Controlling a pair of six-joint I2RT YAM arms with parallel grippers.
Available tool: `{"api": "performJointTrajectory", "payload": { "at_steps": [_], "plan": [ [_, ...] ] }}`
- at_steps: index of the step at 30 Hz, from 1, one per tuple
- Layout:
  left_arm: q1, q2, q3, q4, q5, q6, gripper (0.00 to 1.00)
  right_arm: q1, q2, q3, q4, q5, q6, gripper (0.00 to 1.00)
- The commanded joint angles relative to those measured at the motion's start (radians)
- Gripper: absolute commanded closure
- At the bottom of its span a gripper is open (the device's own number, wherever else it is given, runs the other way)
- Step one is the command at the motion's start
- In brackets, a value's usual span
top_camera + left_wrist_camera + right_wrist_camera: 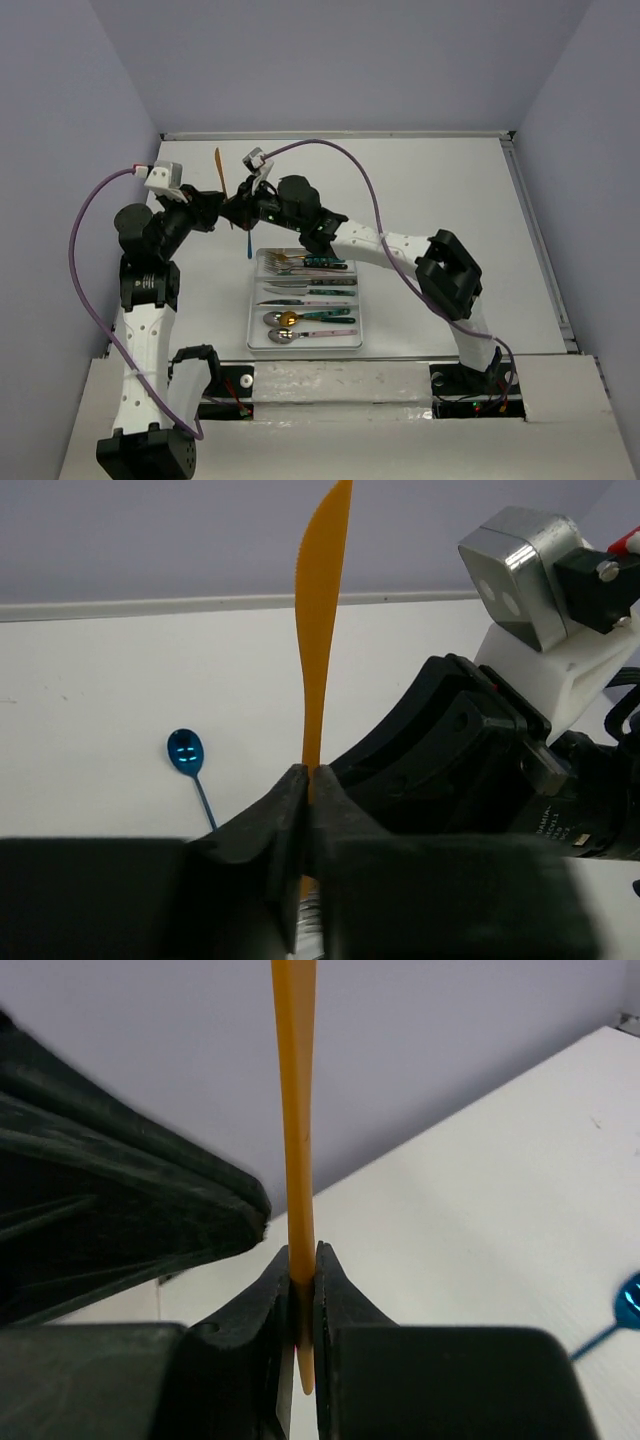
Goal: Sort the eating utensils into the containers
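Observation:
An orange-gold knife (221, 172) stands blade up, held between both arms above the table's back left. My left gripper (219, 213) is opening around its handle; in the left wrist view the knife stands between the jaws. My right gripper (234, 211) is shut on the same knife, whose handle (295, 1110) runs up from between the right gripper's (302, 1260) jaws. A blue spoon (248, 245) lies on the table just behind the tray, and shows in the left wrist view (186, 752). The white tray (304, 347) holds forks (290, 262), knives (300, 290) and spoons (290, 320).
The two wrists crowd each other at the back left; the right wrist's camera housing (520, 575) sits close beside the left gripper, and the left gripper's body (100, 1220) fills the left of the right wrist view. The walls enclose the table at the back and sides.

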Motion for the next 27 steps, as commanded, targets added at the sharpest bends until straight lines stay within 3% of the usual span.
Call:
{"api": "performJointTrajectory", "payload": {
  "at_steps": [1, 2, 6, 12, 15, 20, 24, 27],
  "plan": [
    [-0.001, -0.029, 0.017, -0.046, -0.042, 0.087, 0.12, 0.007, -0.126, -0.077, -0.073, 0.087, -0.219, 1.0],
    [-0.003, -0.032, 0.02, -0.058, -0.064, 0.104, 0.01, 0.007, -0.144, -0.094, -0.119, 0.108, -0.262, 1.0],
    [0.0, -0.05, 0.047, -0.175, -0.196, 0.188, 0.01, 0.007, -0.235, -0.178, -0.411, 0.108, -0.521, 1.0],
    [0.022, -0.108, 0.063, -0.236, -0.293, 0.266, 0.01, 0.063, -0.41, -0.441, -0.601, 0.18, -0.707, 1.0],
    [0.046, -0.125, 0.052, -0.233, -0.316, 0.262, 0.01, 0.108, -0.443, -0.531, -0.656, 0.289, -0.764, 1.0],
    [0.071, -0.128, 0.035, -0.224, -0.3, 0.259, 0.01, 0.16, -0.354, -0.527, -0.855, 0.508, -0.798, 1.0],
    [0.081, -0.128, 0.026, -0.22, -0.277, 0.257, 0.01, 0.201, -0.244, -0.509, -0.925, 0.643, -0.813, 1.0],
    [0.089, -0.139, 0.017, -0.218, -0.277, 0.262, 0.01, 0.201, -0.199, -0.505, -0.934, 0.664, -0.815, 1.0]
  ]
}}
